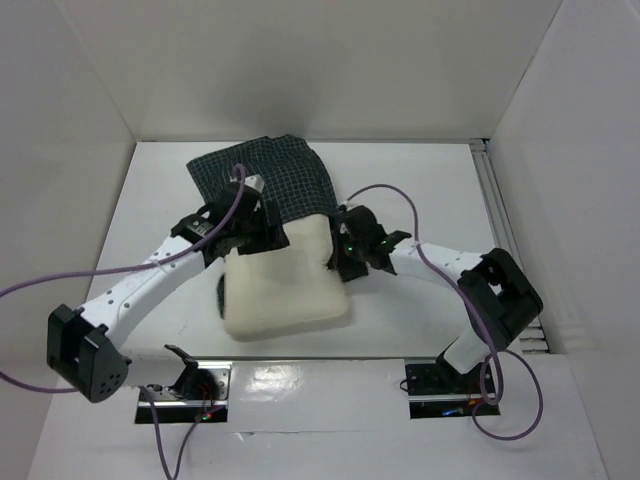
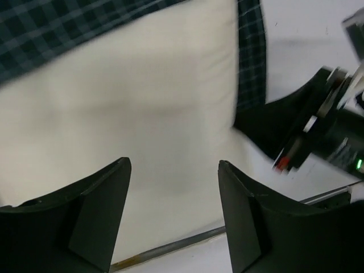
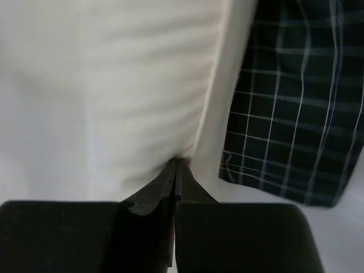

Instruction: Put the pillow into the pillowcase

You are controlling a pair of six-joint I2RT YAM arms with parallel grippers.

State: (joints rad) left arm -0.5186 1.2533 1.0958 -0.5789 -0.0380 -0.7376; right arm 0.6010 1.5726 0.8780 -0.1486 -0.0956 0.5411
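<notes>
The cream pillow (image 1: 290, 290) lies in the middle of the table, its far end under the edge of the dark checked pillowcase (image 1: 265, 175). My left gripper (image 1: 262, 238) hovers open over the pillow's far left part; in the left wrist view the gripper (image 2: 173, 162) has the pillow (image 2: 142, 102) below its spread fingers and the pillowcase (image 2: 45, 28) beyond. My right gripper (image 1: 335, 265) is at the pillow's right edge. In the right wrist view the gripper (image 3: 177, 162) is shut, pinching the seam of the pillow (image 3: 114, 85), with the pillowcase (image 3: 296, 114) lying flat to the right.
White walls close in the table on three sides. A ribbed rail (image 1: 497, 205) runs along the right side. A shiny strip (image 1: 310, 378) lines the near edge between the arm bases. Purple cables (image 1: 395, 195) loop above both arms. The right arm's wrist (image 2: 318, 128) is close beside the left gripper.
</notes>
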